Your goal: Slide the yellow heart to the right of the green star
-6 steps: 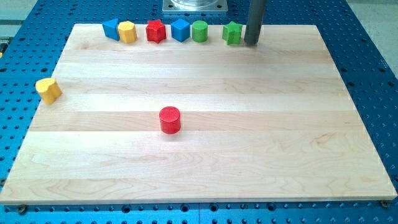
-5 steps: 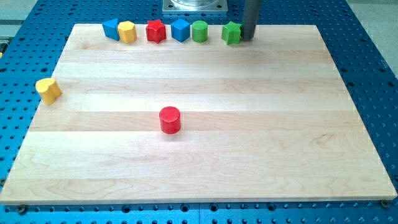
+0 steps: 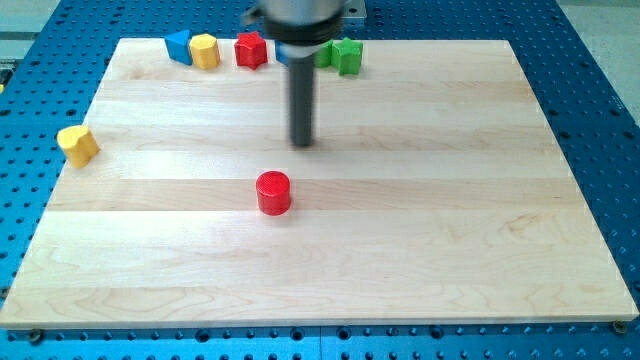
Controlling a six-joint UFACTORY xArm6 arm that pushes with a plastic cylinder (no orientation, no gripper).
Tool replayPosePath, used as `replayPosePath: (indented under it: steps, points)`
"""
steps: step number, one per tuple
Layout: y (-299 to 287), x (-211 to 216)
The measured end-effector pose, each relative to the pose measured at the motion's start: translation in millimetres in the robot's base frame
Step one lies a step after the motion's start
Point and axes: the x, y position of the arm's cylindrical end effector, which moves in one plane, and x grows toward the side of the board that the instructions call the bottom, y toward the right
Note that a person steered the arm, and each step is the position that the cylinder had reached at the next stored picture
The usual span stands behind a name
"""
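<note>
Desk (image 3: 420, 250): wooden board on a blue perforated base.
My tip (image 3: 302, 143): stood mid-board, behind the red cylinder (image 3: 273, 192), well apart from the top row; the rod carried no hand.
Green star (image 3: 347, 56): top edge, right of the rod.
Yellow heart (image 3: 77, 145): near the view's left edge, far from the star.

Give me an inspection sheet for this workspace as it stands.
Surface: wooden board on a blue perforated table.
Job's things: yellow heart at the board's left edge; green star in the top row.
Clutter: red cylinder mid-board; blue block, yellow block and red star along the top; others partly hidden behind the rod.
Jaws: none; my tip sits behind the red cylinder, apart from it.
Cables: nothing seen.
Surroundings: metal base at the top.
</note>
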Motion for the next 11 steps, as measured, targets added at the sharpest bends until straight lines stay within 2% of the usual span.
replayPosePath:
  steps: [2, 3, 4, 5, 6, 7, 8, 9, 10, 11]
  points:
    - [-190, 74]
    - [-246, 34]
    - [-248, 2]
    - [-213, -24]
    - [-211, -47]
    - [-178, -49]
    - [-99, -49]
    - [-63, -47]
    - [-84, -29]
    - [-25, -36]
